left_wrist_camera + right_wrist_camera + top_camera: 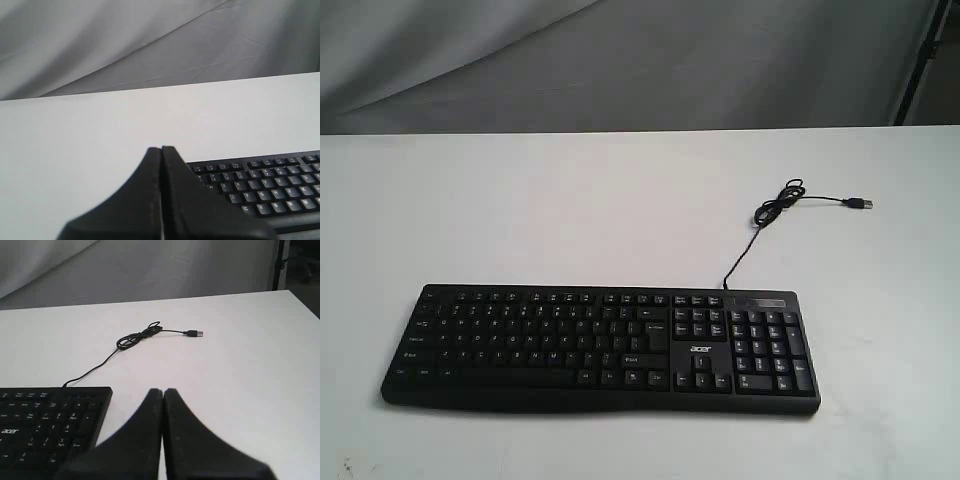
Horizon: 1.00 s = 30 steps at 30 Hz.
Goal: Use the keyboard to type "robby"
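The black full-size keyboard [600,345] with white legends and an acer logo lies flat on the white table [570,210], toward its front. Its thin black USB cable [775,210] runs from the back edge and coils to the right, plug loose. Neither gripper shows in the exterior view. In the left wrist view my left gripper [162,149] is shut with nothing in it, off the keyboard's [260,185] letter-key end. In the right wrist view my right gripper [163,391] is shut and empty, beside the number-pad end of the keyboard [45,425], with the cable [135,340] beyond.
A grey cloth backdrop [620,60] hangs behind the table's far edge. A dark stand pole [925,60] rises at the back right. Bare table surface surrounds the keyboard on all sides.
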Motion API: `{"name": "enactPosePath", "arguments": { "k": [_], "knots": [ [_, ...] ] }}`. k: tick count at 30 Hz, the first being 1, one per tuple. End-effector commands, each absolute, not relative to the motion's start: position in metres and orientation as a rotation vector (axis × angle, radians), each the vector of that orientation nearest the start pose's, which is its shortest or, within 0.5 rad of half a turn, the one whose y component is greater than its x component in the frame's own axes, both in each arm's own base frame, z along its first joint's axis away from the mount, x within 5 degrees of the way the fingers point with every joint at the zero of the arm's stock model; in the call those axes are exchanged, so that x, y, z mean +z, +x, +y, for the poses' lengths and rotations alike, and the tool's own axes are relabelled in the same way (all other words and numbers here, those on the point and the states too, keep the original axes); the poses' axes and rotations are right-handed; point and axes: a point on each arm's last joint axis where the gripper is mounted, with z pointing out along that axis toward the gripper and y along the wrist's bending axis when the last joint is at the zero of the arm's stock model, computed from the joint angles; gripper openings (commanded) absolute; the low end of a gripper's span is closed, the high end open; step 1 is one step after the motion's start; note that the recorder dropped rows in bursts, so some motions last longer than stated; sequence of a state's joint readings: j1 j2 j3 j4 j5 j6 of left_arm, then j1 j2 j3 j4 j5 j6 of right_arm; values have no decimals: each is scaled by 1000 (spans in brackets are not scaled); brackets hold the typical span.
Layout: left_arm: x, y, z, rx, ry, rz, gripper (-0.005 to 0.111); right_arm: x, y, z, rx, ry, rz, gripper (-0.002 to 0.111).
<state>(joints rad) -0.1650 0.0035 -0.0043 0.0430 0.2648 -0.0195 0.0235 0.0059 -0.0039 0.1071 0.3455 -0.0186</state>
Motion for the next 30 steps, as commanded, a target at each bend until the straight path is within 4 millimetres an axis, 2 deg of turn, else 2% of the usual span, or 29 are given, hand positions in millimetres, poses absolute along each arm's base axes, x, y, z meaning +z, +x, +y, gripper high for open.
{"name": "enactPosePath", "arguments": {
  "k": [1,16,19,24,30],
  "knots": [
    [190,55,-8,-97,161,1736,0,183,53,4,93,21,1824,0],
    [190,55,-8,-97,161,1736,0,185,54,3,81,15,1792,0],
    [190,55,-8,-97,161,1736,0,198,56,3,79,25,1655,0],
    [190,55,-8,-97,161,1736,0,228,54,0,65,42,1319,0],
    [190,55,-8,-97,161,1736,0,249,45,-2,54,53,1068,0]
  ]
}}
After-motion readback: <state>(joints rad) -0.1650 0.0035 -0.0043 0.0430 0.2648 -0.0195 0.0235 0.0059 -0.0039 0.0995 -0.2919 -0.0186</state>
